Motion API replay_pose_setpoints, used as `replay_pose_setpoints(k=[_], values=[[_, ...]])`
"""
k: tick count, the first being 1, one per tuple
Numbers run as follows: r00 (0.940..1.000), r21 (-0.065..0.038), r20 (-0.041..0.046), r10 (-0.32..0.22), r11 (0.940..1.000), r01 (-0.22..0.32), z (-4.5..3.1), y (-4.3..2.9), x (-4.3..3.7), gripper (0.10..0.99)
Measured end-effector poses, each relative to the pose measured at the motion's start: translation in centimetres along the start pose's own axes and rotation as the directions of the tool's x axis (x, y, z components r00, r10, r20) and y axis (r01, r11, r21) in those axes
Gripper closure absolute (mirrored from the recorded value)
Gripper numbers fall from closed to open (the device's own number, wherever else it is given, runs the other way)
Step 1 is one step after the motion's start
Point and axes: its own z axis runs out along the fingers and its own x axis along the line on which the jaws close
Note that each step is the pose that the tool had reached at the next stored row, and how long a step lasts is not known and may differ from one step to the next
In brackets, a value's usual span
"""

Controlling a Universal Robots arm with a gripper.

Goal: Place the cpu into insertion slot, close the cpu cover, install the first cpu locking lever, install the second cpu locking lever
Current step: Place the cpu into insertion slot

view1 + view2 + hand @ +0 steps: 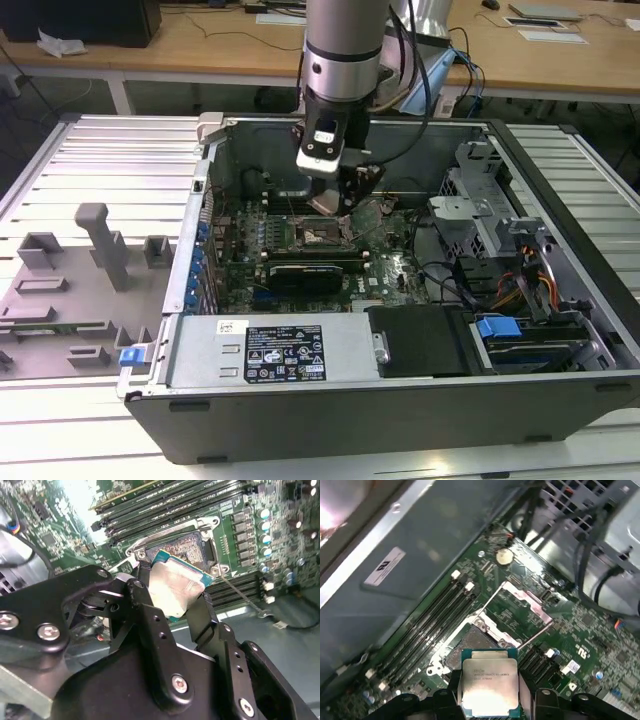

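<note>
Gripper (172, 600) clenched on the cpu (490, 682) by opposite edges, apparently so the underside is free for seating; chip hangs near above the insertion slot (470, 647). The cpu cover (525, 602) lies swung open beside the slot, leaving it exposed.

In the second wrist view the gripper (172, 596) covers two sides of the cpu (177, 585), and the cpu hides a corner of the insertion slot (192, 547). In the first wrist view the picture's edge cuts off one edge of the cpu (488, 687). In the exterior view the arm (345, 60) runs off the top edge.
</note>
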Motion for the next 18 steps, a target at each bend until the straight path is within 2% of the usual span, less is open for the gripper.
replay_pose_setpoints(k=[2,5,8,10,12,13,15,17,18], values=[[0.9983,-0.002,0.0042,0.059,0.9983,-0.059,0.11,-0.01,0.00,0.549],[0.9918,-0.004,0.0088,0.128,0.9918,-0.128,0.25,-0.02,-0.01,0.549],[0.9804,-0.006,0.0133,0.197,0.9805,-0.197,0.38,-0.03,-0.01,0.549],[0.9679,-0.008,0.0168,0.251,0.9680,-0.251,0.49,-0.03,-0.01,0.549],[0.9511,-0.011,0.0204,0.308,0.9513,-0.308,0.60,-0.04,-0.01,0.549],[0.9452,-0.012,0.0215,0.326,0.9454,-0.326,0.63,-0.04,-0.01,0.549],[0.9209,-0.015,0.0254,0.389,0.9213,-0.389,0.76,-0.05,-0.02,0.549],[0.8913,-0.019,0.0291,0.452,0.8918,-0.452,0.89,-0.06,-0.02,0.549],[0.8719,-0.021,0.0311,0.489,0.8724,-0.488,0.97,-0.07,-0.02,0.549]])
